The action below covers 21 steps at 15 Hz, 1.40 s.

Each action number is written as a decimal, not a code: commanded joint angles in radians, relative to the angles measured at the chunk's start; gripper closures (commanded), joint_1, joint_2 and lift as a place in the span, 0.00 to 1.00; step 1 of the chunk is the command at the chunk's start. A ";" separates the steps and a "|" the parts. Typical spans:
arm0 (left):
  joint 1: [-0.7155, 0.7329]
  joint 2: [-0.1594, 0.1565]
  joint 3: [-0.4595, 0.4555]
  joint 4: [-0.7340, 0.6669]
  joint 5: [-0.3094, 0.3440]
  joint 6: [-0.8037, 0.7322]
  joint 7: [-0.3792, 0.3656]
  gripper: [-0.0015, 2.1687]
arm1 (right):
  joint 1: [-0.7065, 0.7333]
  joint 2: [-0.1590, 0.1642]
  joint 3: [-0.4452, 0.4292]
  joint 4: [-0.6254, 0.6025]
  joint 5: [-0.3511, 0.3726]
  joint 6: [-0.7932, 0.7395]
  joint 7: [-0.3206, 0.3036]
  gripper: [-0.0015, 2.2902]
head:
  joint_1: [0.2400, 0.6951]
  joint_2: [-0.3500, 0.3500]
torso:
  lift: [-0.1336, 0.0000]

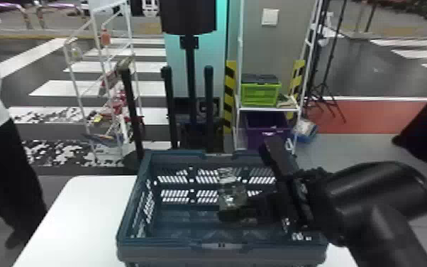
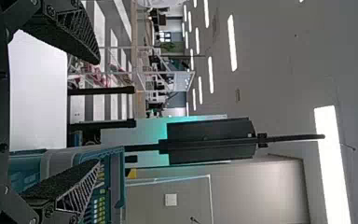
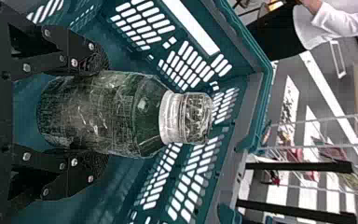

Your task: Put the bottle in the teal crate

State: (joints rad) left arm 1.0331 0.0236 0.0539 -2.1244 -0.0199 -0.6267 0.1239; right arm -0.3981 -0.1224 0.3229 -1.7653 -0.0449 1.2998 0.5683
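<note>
Teal crate sits on the white table. Bottle, green, cap end up, is within the crate's walls; whether its base touches the crate floor, I cannot tell. My right gripper grasps it, one finger pressed to either side of the body. My left gripper: fingers spread apart, nothing between them. Behind the crate, a lime-green box rests on a shelf above a purple bin.

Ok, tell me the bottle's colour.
The bottle is dark green, whitish towards its cap; the right wrist view shows it best.
</note>
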 commanded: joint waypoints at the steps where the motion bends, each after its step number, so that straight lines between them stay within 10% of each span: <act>1: 0.002 -0.002 0.001 0.000 0.000 -0.006 0.000 0.07 | -0.074 0.044 0.041 0.127 0.004 0.000 -0.001 0.91 | 0.57 0.50 | 1.00; 6: 0.007 -0.004 0.006 0.012 0.005 -0.040 0.000 0.07 | -0.165 0.122 0.084 0.372 0.030 -0.104 -0.001 0.91 | 0.57 0.50 | 1.00; 21: 0.032 -0.004 0.017 0.015 0.009 -0.098 0.000 0.07 | -0.278 0.123 0.094 0.724 0.056 -0.273 0.002 0.91 | 0.57 0.50 | 1.00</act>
State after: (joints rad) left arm 1.0615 0.0199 0.0703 -2.1103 -0.0107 -0.7184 0.1236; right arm -0.6760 0.0000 0.4170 -1.0499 0.0140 1.0315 0.5706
